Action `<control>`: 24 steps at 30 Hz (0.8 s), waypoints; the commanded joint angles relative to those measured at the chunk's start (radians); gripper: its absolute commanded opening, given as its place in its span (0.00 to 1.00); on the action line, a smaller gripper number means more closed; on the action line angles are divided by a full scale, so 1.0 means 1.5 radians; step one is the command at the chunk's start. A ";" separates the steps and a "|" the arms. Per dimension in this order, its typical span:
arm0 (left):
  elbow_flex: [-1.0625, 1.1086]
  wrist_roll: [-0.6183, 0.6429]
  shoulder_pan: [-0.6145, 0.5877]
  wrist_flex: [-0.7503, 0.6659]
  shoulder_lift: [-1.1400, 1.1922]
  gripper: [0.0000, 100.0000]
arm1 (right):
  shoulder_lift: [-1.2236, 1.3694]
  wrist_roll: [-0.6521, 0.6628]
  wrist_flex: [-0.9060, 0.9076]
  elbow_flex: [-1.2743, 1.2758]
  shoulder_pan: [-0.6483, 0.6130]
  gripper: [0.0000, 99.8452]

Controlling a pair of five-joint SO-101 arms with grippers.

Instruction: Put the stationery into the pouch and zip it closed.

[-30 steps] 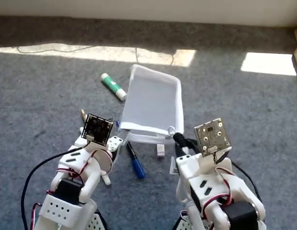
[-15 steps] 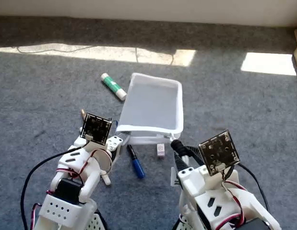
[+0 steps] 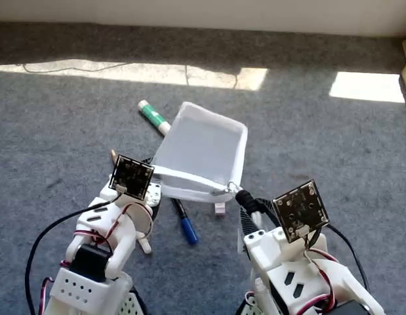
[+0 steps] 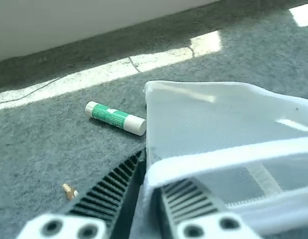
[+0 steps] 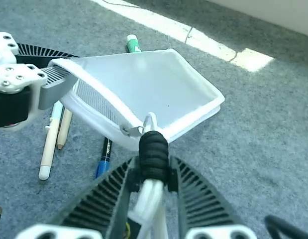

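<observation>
Two tools work nearest the arm bases, each closed on one item. The left tool [image 4: 149, 172] is clamped narrow on the white band at one near corner of the white mesh zip pouch [image 3: 203, 146]. The right tool [image 5: 154, 165] is closed on the black corded zip pull [image 5: 154, 147] at the other near corner. Between the arms, a blue-capped pen [image 3: 185, 220] and a small white eraser block [image 3: 220, 209] lie on the grey carpet [image 3: 334, 151], just beside the pouch's near edge. A cream stick [image 5: 51, 144] and a wooden pencil [image 5: 64, 128] lie side by side below the left tool. Beyond the pouch, a green glue stick with a white cap [image 3: 152, 116] lies just beside its far corner. All stationery is outside the pouch.
</observation>
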 commanded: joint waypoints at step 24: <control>-0.412 0.019 -0.120 0.248 -0.003 0.01 | 0.003 -0.090 -0.058 -0.032 0.169 0.22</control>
